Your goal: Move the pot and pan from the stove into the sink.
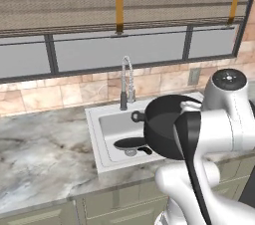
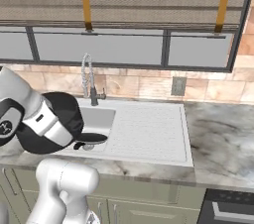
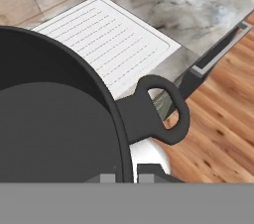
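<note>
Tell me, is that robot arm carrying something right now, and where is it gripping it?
Yes, the pot, held tilted over the sink. The gripper pinches its rim wall, right beside one loop handle.

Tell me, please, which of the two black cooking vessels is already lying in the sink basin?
The pan, shallow with a long handle, lies by the drain in the sink. The deeper pot is held above the basin by the gripper.

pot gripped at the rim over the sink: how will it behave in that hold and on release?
The pot looks rigid and probably heavy. Held at one rim edge, it hangs tilted and may swing. The pan already lies in the sink, so on release it might land on that and rock.
</note>
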